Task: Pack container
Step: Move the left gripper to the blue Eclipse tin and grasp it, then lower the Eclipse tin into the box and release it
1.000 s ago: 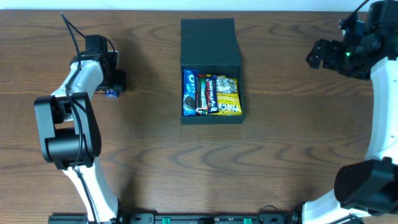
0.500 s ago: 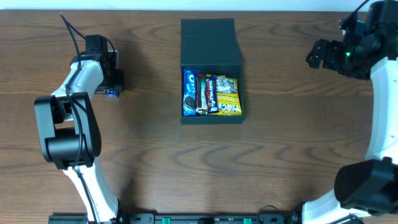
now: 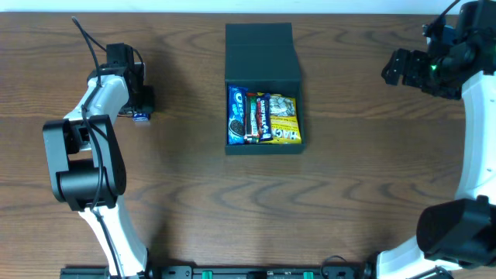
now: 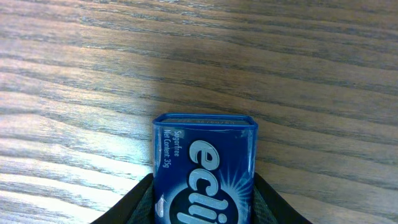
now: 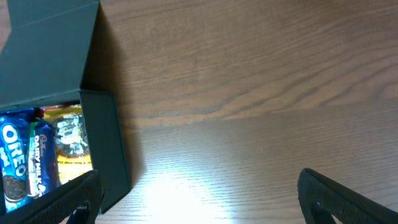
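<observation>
Spanning every view, the brown wooden table (image 3: 349,194) carries everything. Two arms stand at its near edge and reach toward the far side: the left arm (image 3: 85,147) on the left and the right arm (image 3: 477,139) on the right.

Between them, in the middle of the far half, sits the container (image 3: 262,54), well apart from both arms. Its lid is folded back flat on the far side, leaving the near part uncovered. Four snacks lie side by side in it: an Oreo pack (image 3: 236,115) at the left wall, a slim red-and-green one next to it, then a Dairy Milk bar (image 3: 253,118), and a yellow packet (image 3: 284,118) filling the right part.

Far to the left of the container, a blue tin (image 4: 204,168) lies flat on the wood. The left gripper (image 3: 139,107) hangs over it, and its dark fingers (image 4: 134,208) hug the tin's two long sides, pinching it.

The right gripper (image 3: 394,68) hovers over bare table to the right of the container, pointing toward it. Its fingers (image 5: 336,196) are spread wide with nothing between them.
</observation>
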Tool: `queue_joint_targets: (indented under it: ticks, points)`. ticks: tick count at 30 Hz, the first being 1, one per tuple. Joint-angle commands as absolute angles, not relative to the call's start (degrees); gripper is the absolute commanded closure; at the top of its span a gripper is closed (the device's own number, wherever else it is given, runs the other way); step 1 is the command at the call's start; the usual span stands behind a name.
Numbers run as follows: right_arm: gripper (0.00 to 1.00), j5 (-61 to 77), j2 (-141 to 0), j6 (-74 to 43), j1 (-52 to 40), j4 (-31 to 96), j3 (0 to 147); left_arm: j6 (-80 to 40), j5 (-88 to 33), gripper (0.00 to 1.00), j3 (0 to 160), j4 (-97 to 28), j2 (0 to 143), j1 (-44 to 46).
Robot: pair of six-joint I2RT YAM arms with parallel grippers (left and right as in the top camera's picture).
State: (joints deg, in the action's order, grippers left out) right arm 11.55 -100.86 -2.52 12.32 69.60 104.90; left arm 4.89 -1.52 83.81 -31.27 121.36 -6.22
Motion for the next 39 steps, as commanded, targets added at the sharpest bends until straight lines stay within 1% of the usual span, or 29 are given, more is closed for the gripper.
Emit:
queue_joint_targets:
  ticks: [1, 4, 5, 6, 7, 8, 11, 15, 18, 21, 23, 28, 30, 32, 37, 39]
  points:
    - [0.01, 11.35, -99.85, -2.94, 12.67, 69.69, 105.27, 1.58, -1.48, 0.67, 84.93, -32.12, 122.76, -6.46]
    - [0.01, 11.35, -99.85, -2.94, 12.67, 69.65, 105.27, -0.45, -1.48, 0.72, 86.94, -33.8, 122.74, -6.46]
    - [0.01, 11.35, -99.85, -2.94, 12.67, 69.63, 105.27, -1.15, -1.5, 0.75, 88.03, -34.83, 122.74, -6.42]
    - [0.01, 11.35, -99.85, -2.94, 12.67, 69.56, 105.27, -2.2, -1.54, 0.85, 89.91, -36.56, 122.72, -6.35]
    - [0.01, 11.35, -99.85, -2.94, 12.67, 69.52, 105.27, -2.96, -1.54, 0.92, 91.13, -37.65, 122.72, -6.28]
    - [0.01, 11.35, -99.85, -2.94, 12.67, 69.43, 105.27, -3.99, -1.54, 0.94, 93.19, -39.42, 122.72, -6.11]
    - [0.01, 11.35, -99.85, -2.94, 12.67, 68.88, 105.27, -6.35, -1.52, 0.94, 100.33, -45.06, 122.72, -5.04]
    - [0.01, 11.35, -99.85, -2.94, 12.69, 67.9, 105.27, -6.9, -1.5, 0.94, 111.18, -52.88, 122.67, -0.71]
    - [0.01, 11.35, -99.85, -2.94, 12.69, 67.24, 105.27, -6.9, -1.32, 0.94, 117.93, -55.88, 122.67, 5.15]
    - [0.0, 11.35, -99.85, -2.94, 12.69, 67.02, 105.27, -7.66, -1.3, 0.95, 122.02, -56.05, 122.67, 13.08]
    - [0.01, 11.33, -99.85, -2.94, 12.78, 67.07, 105.27, -13.06, -1.37, 0.95, 122.3, -56.51, 122.69, 19.62]
    - [0.01, 11.33, -99.85, -2.94, 13.91, 67.05, 105.27, -20.32, -1.96, 0.94, 120.9, -57.23, 123.17, 28.69]
    - [0.01, 11.35, -99.85, -2.94, 14.72, 67.05, 105.27, -20.71, -3.09, 0.94, 120.84, -57.67, 123.7, 30.94]
    - [0.01, 11.35, -99.85, -2.94, 15.84, 67.07, 105.27, -23.73, -3.05, 0.94, 120.81, -58.57, 124.6, 32.75]
    - [0.01, 11.38, -99.85, -3.01, 18.2, 67.05, 105.27, -31.66, -3.51, 0.94, 120.75, -60.05, 127.31, 34.89]
    - [0.01, 11.46, -99.85, -3.18, 18.85, 67.05, 105.27, -32.4, -4.78, 0.94, 120.75, -60.25, 128.66, 35.66]
